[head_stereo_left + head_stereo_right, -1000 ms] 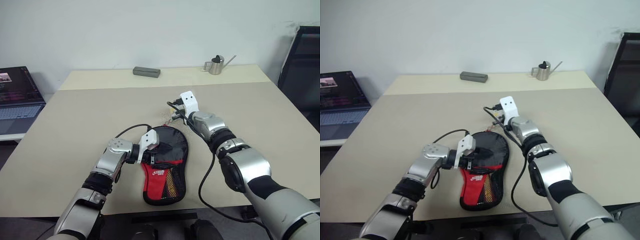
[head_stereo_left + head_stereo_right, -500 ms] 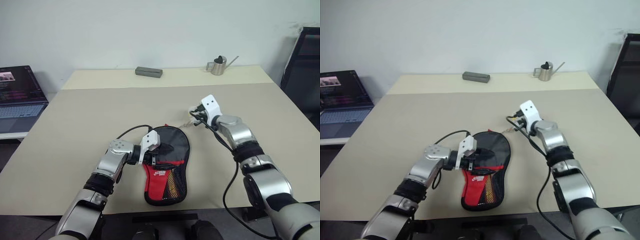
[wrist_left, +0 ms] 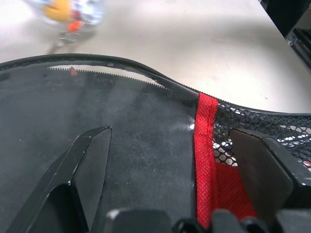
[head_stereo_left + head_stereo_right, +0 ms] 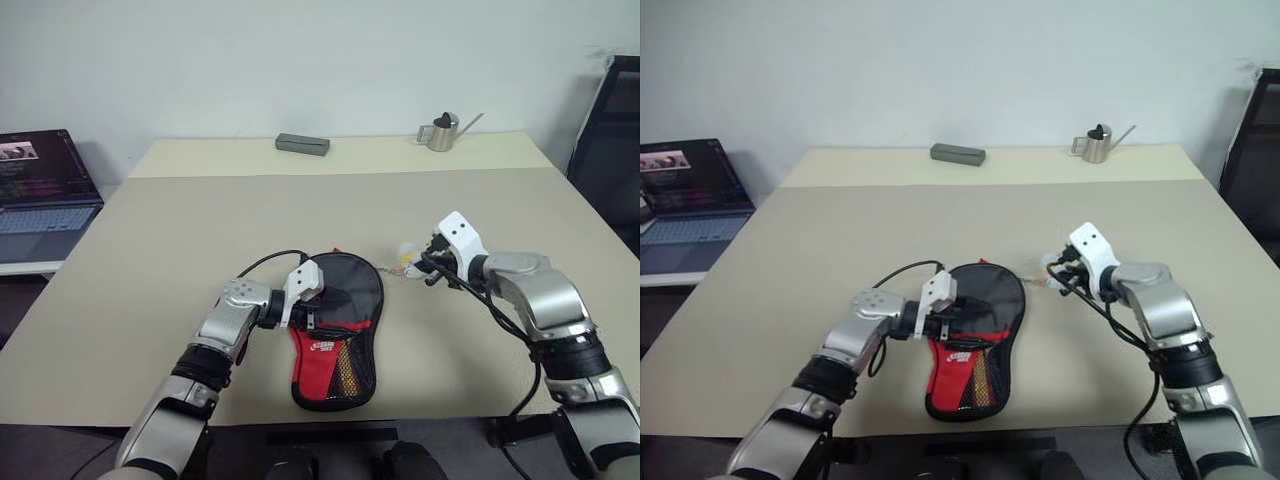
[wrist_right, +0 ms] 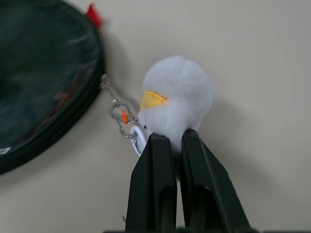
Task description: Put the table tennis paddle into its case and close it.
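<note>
Two grippers work at the case (image 4: 337,325), which lies flat near the lower centre of the frame on the beige table (image 4: 200,220), round end toward the far side, narrow red-and-mesh end toward the near edge.

Left gripper (image 4: 318,304): reaches in from the lower left, over the round black part of the case. Fingers (image 3: 90,160) spread wide, one over the black fabric, the other over the mesh panel past the red strip. Whether they press on the fabric I cannot tell.

Right gripper (image 5: 171,141): sits right of centre, just beside the case's upper right rim. Fingers pressed together, pinching the lower edge of the ball charm (image 5: 177,99), white and fluffy with a yellow patch. A short metal chain (image 5: 114,104) runs from the charm toward the case's zipped rim. In the left eye view the charm (image 4: 408,254) shows just off the case's rim, close above the table.

Zipper teeth (image 3: 104,72): a stretch shows along the rim in the left wrist view, where the zip looks parted.

Table tennis paddle: not told apart from the case from outside; cannot tell whether it lies within.

Elsewhere: dark grey oblong box (image 4: 302,144) at the far edge, upper centre. Small metal watering can (image 4: 441,131) at the far edge, upper right. Open laptop (image 4: 40,185) on a separate surface, left edge of frame. Dark chair (image 4: 612,140) at the right edge.
</note>
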